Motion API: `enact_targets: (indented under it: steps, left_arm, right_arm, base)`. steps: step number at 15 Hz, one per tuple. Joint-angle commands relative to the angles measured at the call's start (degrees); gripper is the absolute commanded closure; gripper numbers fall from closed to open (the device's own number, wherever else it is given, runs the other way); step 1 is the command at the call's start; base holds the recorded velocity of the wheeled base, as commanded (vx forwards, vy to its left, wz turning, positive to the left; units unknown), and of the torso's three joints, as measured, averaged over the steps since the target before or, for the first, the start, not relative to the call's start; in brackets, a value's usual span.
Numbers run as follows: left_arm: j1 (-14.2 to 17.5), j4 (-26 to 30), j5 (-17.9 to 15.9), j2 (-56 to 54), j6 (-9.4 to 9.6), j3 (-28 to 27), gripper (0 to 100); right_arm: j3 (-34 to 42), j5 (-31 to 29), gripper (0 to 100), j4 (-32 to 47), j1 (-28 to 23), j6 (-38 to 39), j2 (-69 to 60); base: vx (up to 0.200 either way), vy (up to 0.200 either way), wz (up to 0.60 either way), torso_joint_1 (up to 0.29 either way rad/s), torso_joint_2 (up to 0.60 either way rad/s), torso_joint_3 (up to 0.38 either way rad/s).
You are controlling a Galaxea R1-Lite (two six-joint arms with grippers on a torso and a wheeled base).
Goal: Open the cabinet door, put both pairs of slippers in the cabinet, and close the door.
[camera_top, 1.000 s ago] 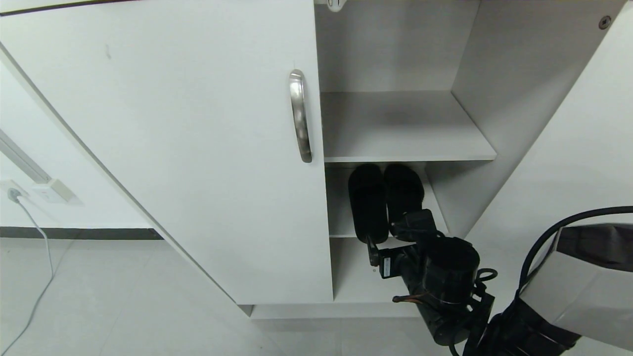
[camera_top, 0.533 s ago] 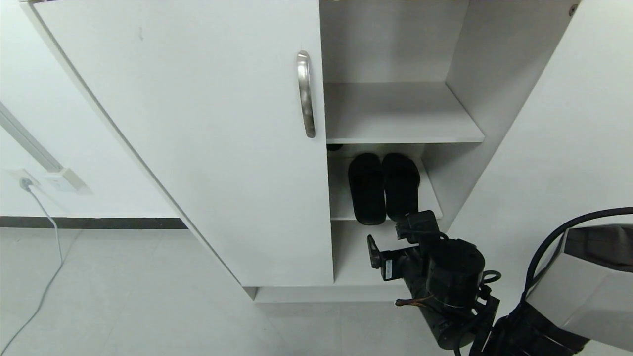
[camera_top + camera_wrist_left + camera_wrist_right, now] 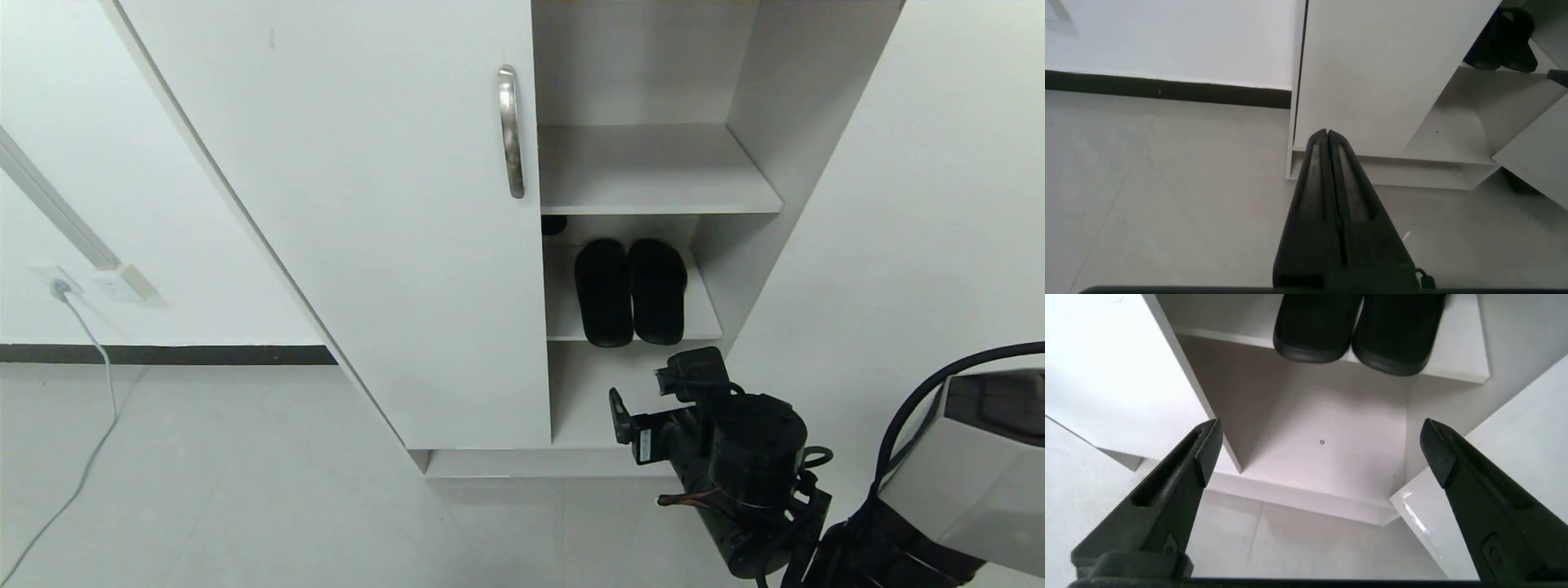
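Left hand (image 3: pixel 1327 135) has its two fingers pressed flat together with nothing between them; it hangs above the floor (image 3: pixel 1167 180), pointing toward the foot of the cabinet (image 3: pixel 1396 167). Left of centre in the head view, the shut door (image 3: pixel 367 204) covers that half of the cabinet, its handle (image 3: pixel 511 131) upright along the inner edge. Just right of that edge, mid-frame, one pair of black slippers (image 3: pixel 629 290) lies side by side on the middle shelf (image 3: pixel 702 320), long axes running front to back, near ends at the shelf's front lip. A small dark shape (image 3: pixel 553 224) peeps out beside the shut door at the back of that shelf; whether it is the second pair cannot be told. Below the slippers, lower centre-right, the right hand (image 3: pixel 653 392) is spread wide and empty, in front of the bottom compartment (image 3: pixel 584 400) and clear of the shoes. Along the right side of the frame stands the open door (image 3: pixel 939 204), swung out toward the robot. If closing comes next, that door lies just right of the right hand, making this arm much the nearer; it would likely have to get behind the panel and push it toward the handle.
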Motion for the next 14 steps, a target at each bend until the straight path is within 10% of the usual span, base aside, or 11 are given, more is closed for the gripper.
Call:
enact_targets:
  steps: [1,14]
  left_arm:
    - [0.09,0.07,-0.07,0.08,0.44,0.01,100]
    - [0.0,0.07,-0.78,0.08,0.7,0.01,100]
  right_arm:
    - [0.01,-0.03,0,0.05,0.0,-0.09,-0.01]
    - [1.24,-0.03,0,-0.12,-0.09,-0.62,-1.24]
  base:
    - [0.0,0.0,0.0,0.0,0.0,0.0]
    - [0.0,0.0,0.0,0.001,0.0,0.129]
